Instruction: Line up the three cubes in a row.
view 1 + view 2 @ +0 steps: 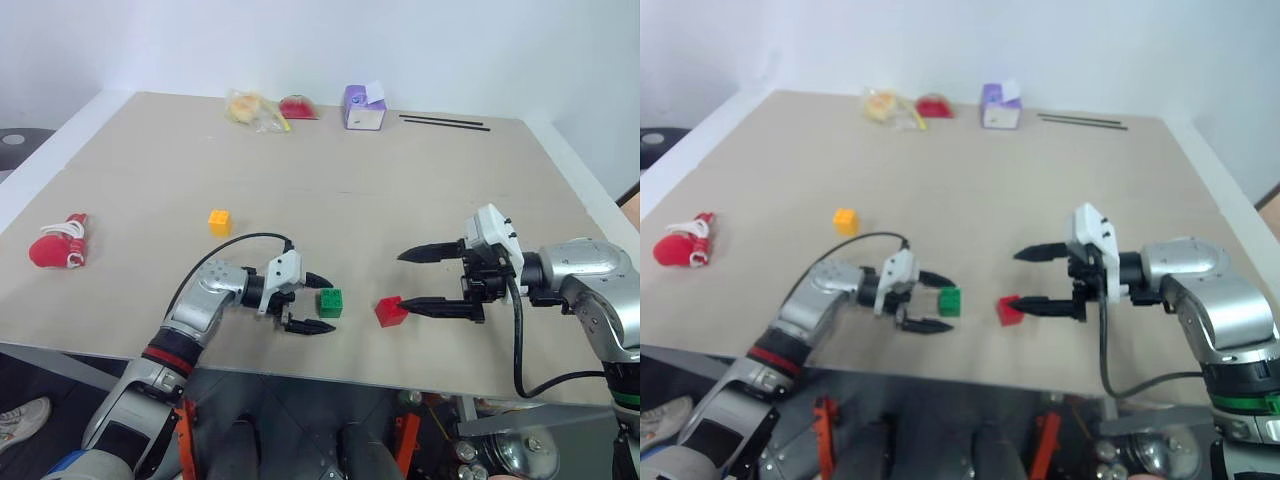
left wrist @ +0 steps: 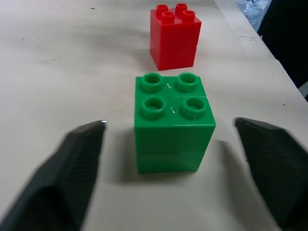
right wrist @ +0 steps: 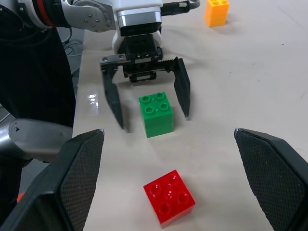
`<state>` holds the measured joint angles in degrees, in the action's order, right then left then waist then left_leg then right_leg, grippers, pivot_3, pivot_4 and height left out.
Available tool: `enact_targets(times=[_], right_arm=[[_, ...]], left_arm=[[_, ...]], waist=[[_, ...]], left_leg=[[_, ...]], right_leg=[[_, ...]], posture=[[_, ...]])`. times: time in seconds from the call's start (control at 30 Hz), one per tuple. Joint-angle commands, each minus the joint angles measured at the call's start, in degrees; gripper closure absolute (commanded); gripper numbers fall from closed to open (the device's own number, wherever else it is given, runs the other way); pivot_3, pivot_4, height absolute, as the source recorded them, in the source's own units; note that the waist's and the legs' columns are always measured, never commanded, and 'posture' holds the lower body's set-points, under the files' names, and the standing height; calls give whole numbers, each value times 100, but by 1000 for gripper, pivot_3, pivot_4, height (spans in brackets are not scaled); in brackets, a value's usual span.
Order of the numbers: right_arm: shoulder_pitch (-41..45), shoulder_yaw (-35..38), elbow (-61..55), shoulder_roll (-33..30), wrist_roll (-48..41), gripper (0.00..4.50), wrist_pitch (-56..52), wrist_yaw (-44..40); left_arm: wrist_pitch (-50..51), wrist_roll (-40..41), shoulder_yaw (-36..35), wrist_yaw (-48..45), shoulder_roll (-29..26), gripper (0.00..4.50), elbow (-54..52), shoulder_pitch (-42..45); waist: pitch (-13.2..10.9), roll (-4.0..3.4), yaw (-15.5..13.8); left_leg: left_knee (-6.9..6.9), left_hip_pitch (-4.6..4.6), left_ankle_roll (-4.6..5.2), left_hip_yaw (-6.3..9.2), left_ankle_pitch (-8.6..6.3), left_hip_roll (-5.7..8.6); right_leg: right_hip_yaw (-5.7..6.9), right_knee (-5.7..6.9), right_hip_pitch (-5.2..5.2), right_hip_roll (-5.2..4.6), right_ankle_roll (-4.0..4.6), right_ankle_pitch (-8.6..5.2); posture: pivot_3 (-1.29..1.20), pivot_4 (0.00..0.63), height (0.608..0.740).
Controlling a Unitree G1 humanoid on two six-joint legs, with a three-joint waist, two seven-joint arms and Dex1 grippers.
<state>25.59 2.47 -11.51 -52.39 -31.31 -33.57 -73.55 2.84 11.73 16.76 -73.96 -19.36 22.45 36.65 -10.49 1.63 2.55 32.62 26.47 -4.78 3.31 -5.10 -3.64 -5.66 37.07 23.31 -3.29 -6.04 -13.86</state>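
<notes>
Three studded cubes sit on the tan table [image 1: 400, 180]. The yellow-orange cube [image 1: 220, 221] stands alone, left of middle. Near the front edge the green cube [image 1: 330, 302] and the red cube [image 1: 390, 311] sit side by side with a small gap. My left gripper [image 1: 328, 304] is open and straddles the green cube [image 2: 173, 125], with clear space between each finger and the cube's sides. My right gripper [image 1: 400, 280] is open and hovers just right of the red cube [image 3: 169, 197]; its lower fingertip is close beside that cube. Nothing is held.
A red ball with a white cord [image 1: 55, 245] lies near the left edge. Along the far edge are a crumpled yellow bag [image 1: 252, 108], a red item [image 1: 297, 107], a purple-and-white box [image 1: 364, 107] and two black sticks [image 1: 445, 123]. The green and red cubes sit near the table's front edge.
</notes>
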Motion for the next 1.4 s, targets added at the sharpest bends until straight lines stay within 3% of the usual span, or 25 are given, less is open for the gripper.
enact_targets(times=[0.03,0.17,0.27,0.43,0.53,0.73,1.2,1.4], right_arm=[[240,173,-1,147,-194,0,15,122],[731,311,130,824,-416,0,-206,905],[906,210,180,1250,-355,0,-236,1360],[1183,-165,552,1709,30,0,155,1571],[1444,-268,941,1856,183,0,358,1517],[1702,-360,1275,1947,285,0,538,1322],[1868,-356,1314,2091,331,0,520,1358],[1846,-328,1242,2105,301,0,479,1420]], left_arm=[[156,256,-360,188,-34,23,-401,-14],[869,768,-1211,1483,268,23,-1289,-178],[1228,722,-1790,3233,858,23,-2078,-464],[1515,-102,-2150,5598,1529,23,-2756,-839],[1563,-390,-2291,6290,1589,23,-2660,-874],[1480,-638,-2571,7030,1424,23,-2145,-776],[1153,-395,-2696,6467,741,23,-670,-582],[850,-450,-2610,6335,676,1873,-190,-351]], waist=[[0,0,4],[0,-1,18],[0,0,6],[0,0,-14],[0,0,-4],[0,0,-1],[0,0,-3],[0,0,-1]], left_leg=[[0,0,0,0,0,0],[0,-1,3,2,2,-1],[4,0,5,4,4,-1],[8,-2,4,6,5,2],[13,-2,7,6,8,1],[13,-3,1,6,16,1],[-3,0,-4,6,17,1],[-5,1,-5,6,18,1]], right_leg=[[0,0,0,0,0,0],[1,5,1,1,-3,8],[0,5,-5,1,-8,10],[-1,5,-11,2,-16,11],[-1,5,-8,4,-16,22],[-1,4,-6,5,-11,31],[1,4,1,5,-12,26],[2,3,2,5,-11,26]], posture=[[0,150,740],[0,150,740],[0,150,740],[0,150,740],[0,150,740],[0,150,740],[0,150,740],[0,150,740]])
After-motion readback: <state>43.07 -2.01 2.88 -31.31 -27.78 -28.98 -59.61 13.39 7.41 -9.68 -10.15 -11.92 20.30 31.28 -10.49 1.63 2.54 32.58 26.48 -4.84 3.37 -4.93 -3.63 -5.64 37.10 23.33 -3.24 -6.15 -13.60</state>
